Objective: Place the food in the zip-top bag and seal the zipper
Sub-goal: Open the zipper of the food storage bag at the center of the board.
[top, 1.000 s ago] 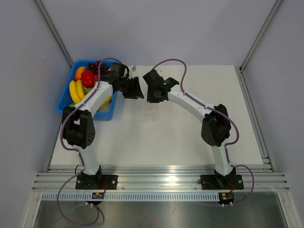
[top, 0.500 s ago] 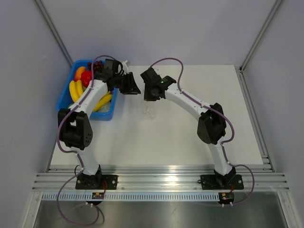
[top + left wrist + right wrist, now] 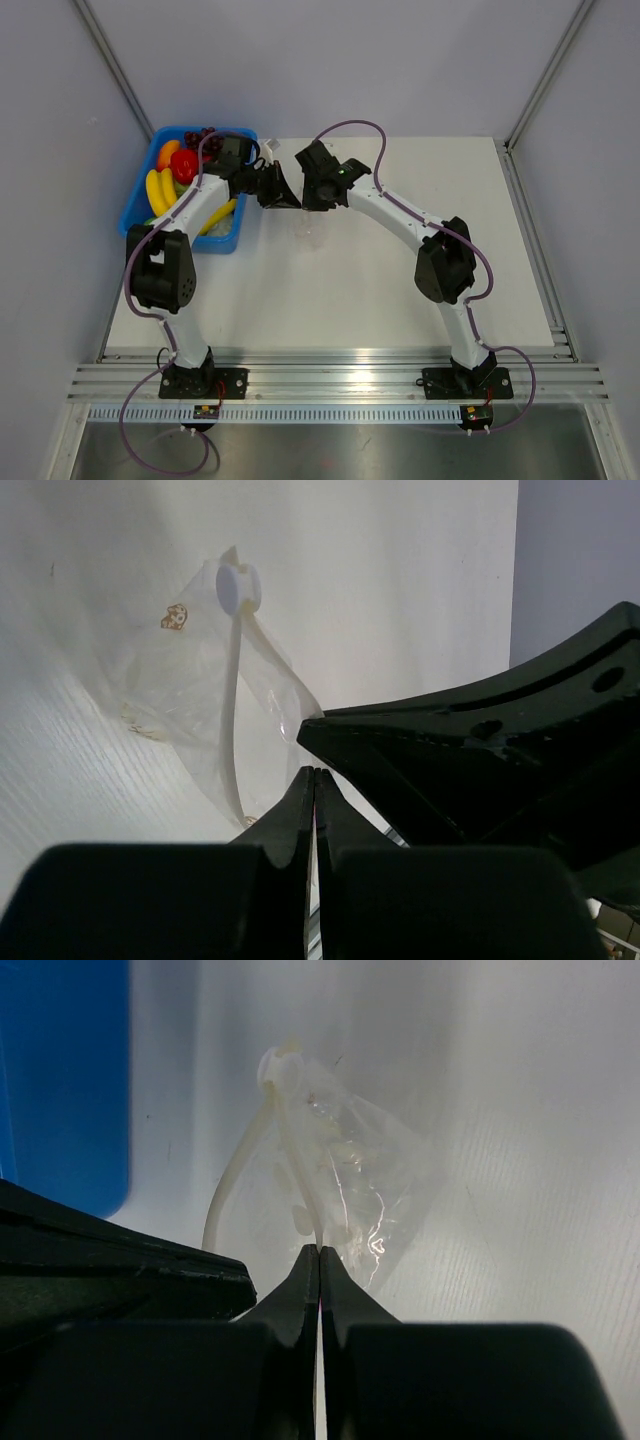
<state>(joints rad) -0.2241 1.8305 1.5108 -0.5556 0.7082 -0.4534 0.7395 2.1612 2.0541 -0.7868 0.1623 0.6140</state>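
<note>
- zip-top bag point(image 3: 185, 695): thin clear plastic film, crinkly, glossy glints
- zipper point(image 3: 234, 720): whitish plastic strip, smooth, semi-opaque
- table point(image 3: 400, 290): white, matt, fine ribbed grain up close
- bin point(image 3: 60, 1060): blue plastic, smooth
- left gripper point(image 3: 314, 776) & right gripper point(image 3: 319, 1250): black plastic, matt
- rails point(image 3: 340, 375): bare metal, brushed sheen

Zip-top bag point(image 3: 372, 1165) clear with whitish glints; bin point(image 3: 60, 1080) blue; bananas point(image 3: 156, 192) yellow

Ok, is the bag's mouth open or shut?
Open: the zipper strips on the zip-top bag spread apart in both wrist views.
</note>
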